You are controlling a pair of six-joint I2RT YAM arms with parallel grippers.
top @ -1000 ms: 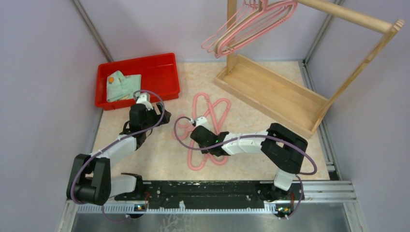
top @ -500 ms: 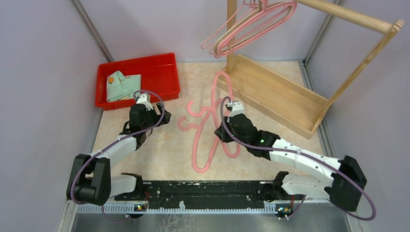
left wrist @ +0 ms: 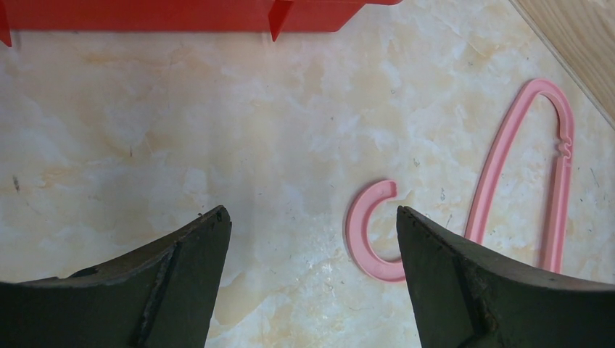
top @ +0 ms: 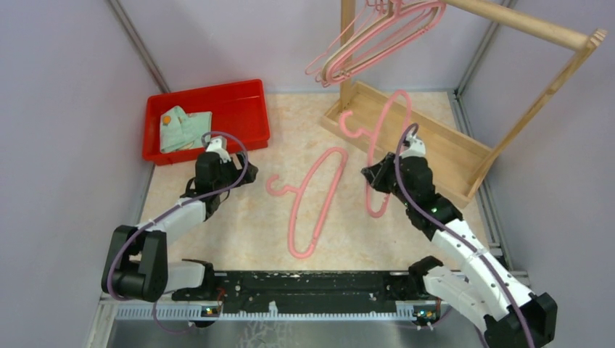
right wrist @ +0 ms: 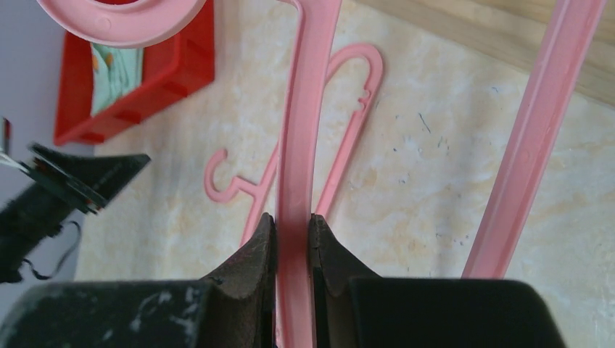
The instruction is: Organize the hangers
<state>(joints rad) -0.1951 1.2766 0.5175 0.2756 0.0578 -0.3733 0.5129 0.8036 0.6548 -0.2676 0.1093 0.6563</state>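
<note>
My right gripper [top: 373, 176] is shut on one bar of a pink hanger [top: 389, 130] and holds it off the table, hook up near the wooden rack's base; the pinched bar [right wrist: 301, 145] runs between my fingers. A second pink hanger [top: 313, 199] lies flat on the table; it also shows in the left wrist view [left wrist: 555, 174] and in the right wrist view [right wrist: 348, 138]. My left gripper [top: 243, 170] is open and empty, low over the table, left of that hanger's hook [left wrist: 370, 232]. Several pink and beige hangers [top: 377, 36] hang on the rack's rail.
A red tray [top: 246, 98] holding a folded pale green cloth [top: 183, 127] sits at the back left. The wooden rack [top: 428, 145] with its boxed base and slanted rail [top: 529, 25] fills the back right. Grey walls close in both sides.
My right arm has lifted one pink hanger off the crossed pair and carried it right and back towards the rack. The other hanger stays on the table. My left arm has barely moved.
</note>
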